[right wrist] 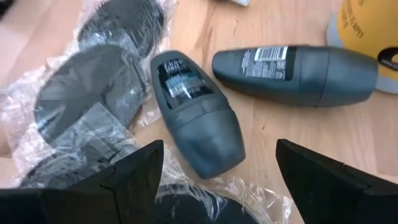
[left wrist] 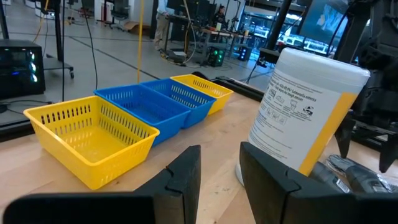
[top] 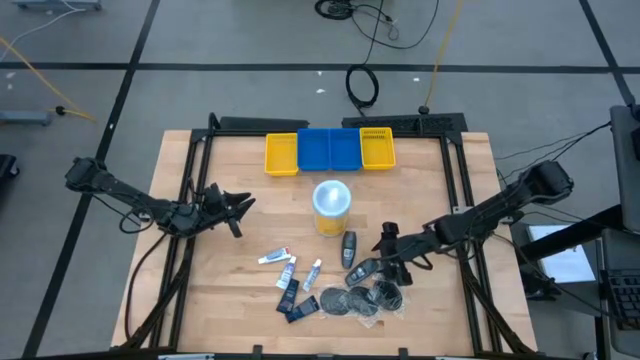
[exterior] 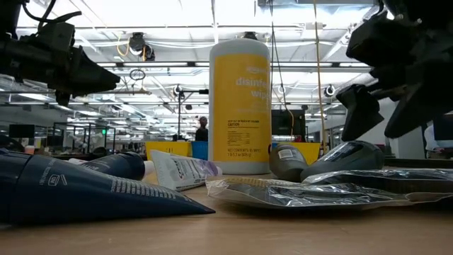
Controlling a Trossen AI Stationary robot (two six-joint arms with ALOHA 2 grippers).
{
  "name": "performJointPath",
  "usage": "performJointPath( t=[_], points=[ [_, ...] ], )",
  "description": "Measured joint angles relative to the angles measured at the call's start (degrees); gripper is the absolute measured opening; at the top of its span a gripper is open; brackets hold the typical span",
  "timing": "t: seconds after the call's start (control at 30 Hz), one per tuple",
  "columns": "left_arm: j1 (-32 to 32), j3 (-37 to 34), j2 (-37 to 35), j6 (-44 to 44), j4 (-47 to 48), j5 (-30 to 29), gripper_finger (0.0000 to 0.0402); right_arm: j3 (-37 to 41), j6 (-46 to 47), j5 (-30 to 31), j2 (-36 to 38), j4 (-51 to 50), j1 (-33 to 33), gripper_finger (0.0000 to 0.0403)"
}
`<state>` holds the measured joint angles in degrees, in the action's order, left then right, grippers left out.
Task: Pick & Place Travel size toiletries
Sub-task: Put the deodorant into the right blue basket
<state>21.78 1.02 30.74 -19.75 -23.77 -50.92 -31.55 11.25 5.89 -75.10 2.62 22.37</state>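
The right gripper hangs with its fingers spread wide and empty just above two dark grey roll-on bottles lying on the tabletop, one partly on the clear-wrapped round dark packets near the front edge. The white tubes and navy tubes lie just beside them toward the front middle, in front of the yellow wipes canister. The left gripper waits toward the left edge, slightly parted and holding nothing, while the yellow and blue bins line the back edge.
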Motion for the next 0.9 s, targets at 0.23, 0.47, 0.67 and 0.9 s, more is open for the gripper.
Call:
performJointPath(
  t=[0.23, 0.47, 0.67, 0.9],
  points=[
    [0.0, 0.0, 0.0, 0.1, 0.0, 0.0, 0.0113, 0.0, 0.0, -0.1, -3.2, 2.4, 0.0, 0.0302],
    [0.0, 0.0, 0.0, 0.1, 0.1, 0.0, 0.0113, 0.0, -2.3, -0.1, -6.8, 6.9, 0.0, 0.0301],
    [0.0, 0.0, 0.0, 0.1, 0.2, 0.0, 0.0113, 0.0, -2.5, -0.2, -10.1, 8.9, -0.1, 0.0298],
    [0.0, 0.0, 0.0, 0.2, 0.4, 0.0, 0.0113, 0.0, -3.1, -0.2, -11.0, 10.0, -0.2, 0.0285]
  ],
)
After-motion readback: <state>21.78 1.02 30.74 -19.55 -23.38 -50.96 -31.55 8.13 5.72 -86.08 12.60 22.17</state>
